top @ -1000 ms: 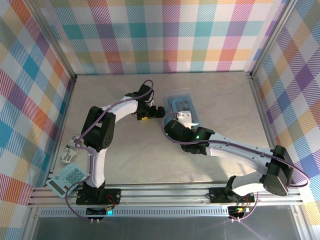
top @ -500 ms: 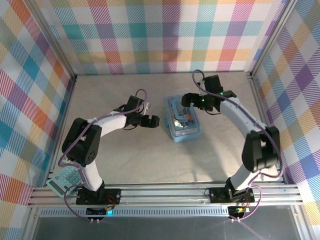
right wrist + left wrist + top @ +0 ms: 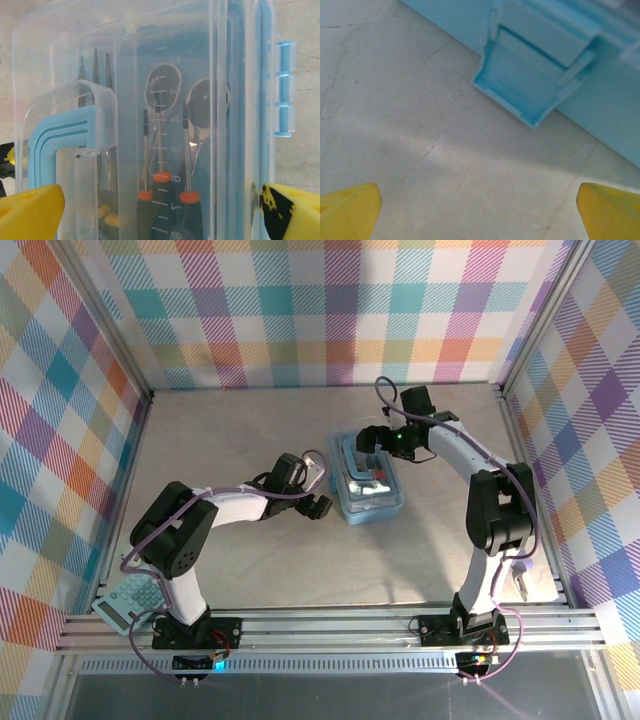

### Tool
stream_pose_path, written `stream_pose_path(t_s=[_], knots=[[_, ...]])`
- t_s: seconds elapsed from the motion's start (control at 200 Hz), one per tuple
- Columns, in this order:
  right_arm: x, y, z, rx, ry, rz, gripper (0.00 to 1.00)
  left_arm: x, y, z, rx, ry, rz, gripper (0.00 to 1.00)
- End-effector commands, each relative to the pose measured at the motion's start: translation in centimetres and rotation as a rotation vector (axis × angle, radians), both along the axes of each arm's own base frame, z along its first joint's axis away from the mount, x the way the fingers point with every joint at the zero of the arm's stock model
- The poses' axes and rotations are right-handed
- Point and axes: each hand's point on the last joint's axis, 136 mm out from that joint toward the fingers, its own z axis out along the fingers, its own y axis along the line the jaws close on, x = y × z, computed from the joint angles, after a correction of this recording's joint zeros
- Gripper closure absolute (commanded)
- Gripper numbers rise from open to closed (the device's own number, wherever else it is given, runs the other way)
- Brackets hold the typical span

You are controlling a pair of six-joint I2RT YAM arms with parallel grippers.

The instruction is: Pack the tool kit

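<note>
The tool case (image 3: 370, 490) lies in the middle of the table (image 3: 250, 430). Its long side runs from far to near. The clear lid (image 3: 125, 50) looks to be down, and the screwdrivers (image 3: 162, 200) with orange rings lie inside, beside the blue handle (image 3: 55, 135). The left gripper (image 3: 318, 504) sits low, just beside the left long side of the case, near its near end. Its yellow fingertips (image 3: 347, 210) are spread wide with nothing between them, and they touch nothing. Right in front of them, a small blue latch (image 3: 532, 82) sticks out from the case wall, and it looks undone. The right gripper (image 3: 368, 437) hangs over the far end of the case and looks down along its length. Its fingertips (image 3: 30, 210) are wide apart too and hold nothing. The hinge (image 3: 283, 90) is on the side away from the left gripper. So the latch faces the left gripper, which is much nearer to it. I think snapping that latch shut is the left gripper's job, while the right one could press the lid down.
</note>
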Motion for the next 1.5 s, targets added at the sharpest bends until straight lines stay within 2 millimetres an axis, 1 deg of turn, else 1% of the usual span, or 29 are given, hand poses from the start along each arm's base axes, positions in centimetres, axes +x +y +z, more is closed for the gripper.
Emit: stream_pose_path(t_s=[0.0, 0.07, 0.145, 0.435, 0.545, 0.665, 0.795, 1.085, 1.495], knots=[[-0.1, 1.2, 0.9, 0.045, -0.009, 0.062, 0.01, 1.8, -0.7, -0.2, 0.022, -0.078, 0.005, 0.0], [-0.1, 1.3, 0.9, 0.047, -0.008, 0.063, 0.01, 2.3, -0.6, -0.9, 0.05, -0.08, 0.024, 0.0], [-0.1, 1.3, 1.0, 0.046, -0.009, 0.064, 0.01, 2.8, -0.7, -1.3, 0.057, -0.093, 0.035, 0.0], [0.0, 1.3, 0.8, 0.046, -0.002, 0.062, 0.01, 3.3, -1.7, -2.2, 0.02, -0.098, 0.023, 0.0], [0.0, 1.4, 0.7, 0.05, 0.001, 0.063, 0.01, 3.9, -1.5, -2.5, 0.032, -0.102, 0.056, 0.0], [0.1, 1.3, 0.8, 0.05, 0.001, 0.062, 0.01, 4.4, -0.6, -2.6, 0.057, -0.119, 0.109, 0.0], [0.0, 1.3, 0.9, 0.048, 0.0, 0.063, 0.01, 4.7, 0.4, -2.3, 0.086, -0.137, 0.157, 0.0], [-0.1, 1.3, 0.8, 0.053, 0.003, 0.064, 0.01, 5.0, 2.5, -0.7, 0.116, -0.161, 0.245, 0.0], [-0.3, 1.2, 0.8, 0.055, 0.003, 0.065, 0.01, 5.2, 3.8, 1.6, 0.11, -0.176, 0.29, 0.0]])
